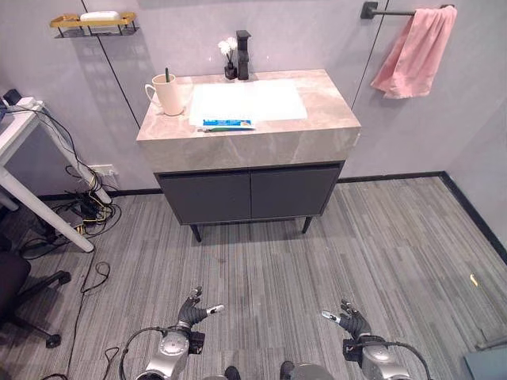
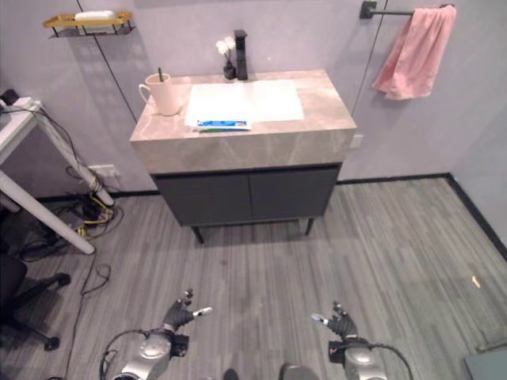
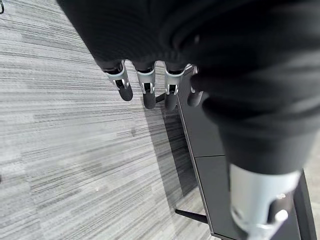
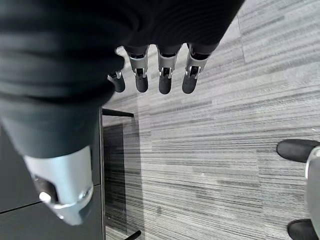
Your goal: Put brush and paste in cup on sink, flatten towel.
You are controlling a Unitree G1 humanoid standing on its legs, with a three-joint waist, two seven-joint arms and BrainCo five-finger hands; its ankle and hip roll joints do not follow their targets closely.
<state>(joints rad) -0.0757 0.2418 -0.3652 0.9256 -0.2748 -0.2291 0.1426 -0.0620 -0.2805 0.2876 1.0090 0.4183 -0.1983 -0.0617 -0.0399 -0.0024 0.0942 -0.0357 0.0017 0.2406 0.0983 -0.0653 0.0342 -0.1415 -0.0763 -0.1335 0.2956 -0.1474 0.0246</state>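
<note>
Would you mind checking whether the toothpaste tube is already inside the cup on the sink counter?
No, the toothpaste tube lies flat on the counter at the front edge of the basin, apart from the cup standing toward the counter's left.

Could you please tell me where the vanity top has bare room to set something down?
The right strip of the counter, between the basin and the edge, is bare. The left side is crowded by the cup. The front ledge carries the toothpaste at its left; its right part is free.
</note>
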